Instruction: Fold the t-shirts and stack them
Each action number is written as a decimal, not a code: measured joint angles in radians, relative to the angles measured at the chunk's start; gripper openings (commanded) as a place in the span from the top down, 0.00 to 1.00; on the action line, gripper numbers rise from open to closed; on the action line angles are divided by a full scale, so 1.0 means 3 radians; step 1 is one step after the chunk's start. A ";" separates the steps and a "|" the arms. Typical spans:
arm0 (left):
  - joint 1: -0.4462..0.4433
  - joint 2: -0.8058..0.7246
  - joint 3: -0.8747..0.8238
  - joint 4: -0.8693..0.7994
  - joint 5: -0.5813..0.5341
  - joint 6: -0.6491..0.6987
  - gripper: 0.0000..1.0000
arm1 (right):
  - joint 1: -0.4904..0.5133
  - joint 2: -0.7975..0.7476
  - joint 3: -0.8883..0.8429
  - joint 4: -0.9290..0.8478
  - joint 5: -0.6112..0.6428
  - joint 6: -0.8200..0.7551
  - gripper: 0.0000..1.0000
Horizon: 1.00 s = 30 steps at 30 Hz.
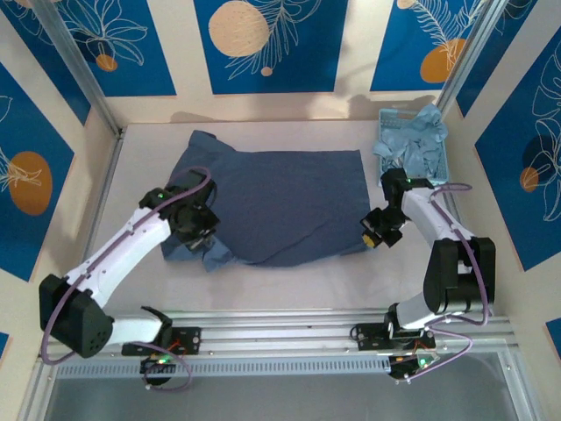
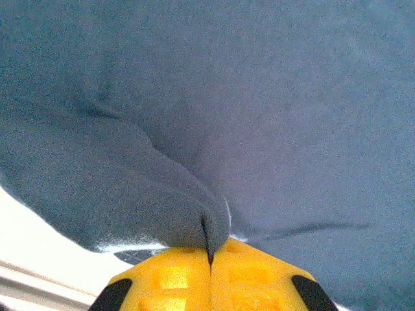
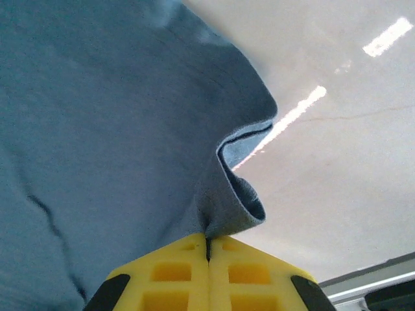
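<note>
Dark t-shirt [image 1: 289, 206], one; basket [image 1: 382, 132], one

A light blue basket [image 1: 380, 132] sits at the white table's [image 1: 289, 281] far right corner

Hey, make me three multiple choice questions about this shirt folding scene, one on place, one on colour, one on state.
1. Where is the basket? A near left corner; B far right corner; C table centre.
2. Colour of the spread t-shirt? A red; B white; C dark slate-blue.
3. The right fingers are: A open; B shut on the t-shirt; C shut on the basket.
Key: B, it sits far right in the top view; C, plainly dark blue; B, cloth is pinched between them.
</note>
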 measured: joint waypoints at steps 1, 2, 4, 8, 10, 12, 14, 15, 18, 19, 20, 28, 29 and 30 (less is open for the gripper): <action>0.0057 0.0052 0.0070 -0.0005 -0.0009 0.0074 1.00 | -0.0014 0.0020 0.0056 0.0000 0.0000 0.0000 1.00; 0.0107 0.0107 0.0141 -0.0008 -0.0017 0.0142 1.00 | -0.0025 0.0043 0.0103 0.0001 0.0000 -0.0001 1.00; 0.0195 0.0224 0.0284 -0.0010 -0.0025 0.0275 1.00 | -0.0060 0.0113 0.0221 -0.0001 0.0000 -0.0001 1.00; 0.0326 0.0434 0.0491 -0.0006 -0.0038 0.0504 1.00 | -0.0099 0.0296 0.0406 0.0001 0.0001 -0.0013 1.00; 0.0381 0.0521 0.0573 -0.0015 -0.0064 0.0600 1.00 | -0.0123 0.0390 0.0487 0.0004 0.0003 -0.0015 1.00; 0.0436 0.0593 0.0655 -0.0010 -0.0090 0.0696 1.00 | -0.0149 0.0477 0.0554 0.0003 0.0004 -0.0020 1.00; 0.0496 0.0627 0.0692 0.0003 -0.0104 0.0778 1.00 | -0.0165 0.0558 0.0624 0.0003 0.0004 -0.0027 1.00; 0.0525 0.0638 0.0708 0.0003 -0.0109 0.0821 1.00 | -0.0170 0.0599 0.0670 0.0001 0.0004 -0.0027 1.00; 0.0599 0.0708 0.0785 0.0014 -0.0109 0.0970 1.00 | -0.0169 0.0726 0.0814 0.0014 0.0003 -0.0027 1.00; 0.0614 0.0753 0.0828 0.0020 -0.0109 0.1031 1.00 | -0.0169 0.0767 0.0857 0.0017 0.0003 -0.0027 1.00; 0.0626 0.0802 0.0880 0.0023 -0.0109 0.1080 1.00 | -0.0167 0.0804 0.0900 0.0014 0.0003 -0.0027 1.00; 0.0678 0.1198 0.1232 0.0062 -0.0123 0.1470 1.00 | -0.0130 0.1043 0.1180 0.0013 0.0017 -0.0039 1.00; 0.0683 0.1230 0.1265 0.0060 -0.0126 0.1494 1.00 | -0.0123 0.1067 0.1216 0.0010 0.0018 -0.0042 1.00; 0.0689 0.1268 0.1311 0.0060 -0.0139 0.1528 1.00 | -0.0118 0.1094 0.1258 0.0011 0.0018 -0.0051 1.00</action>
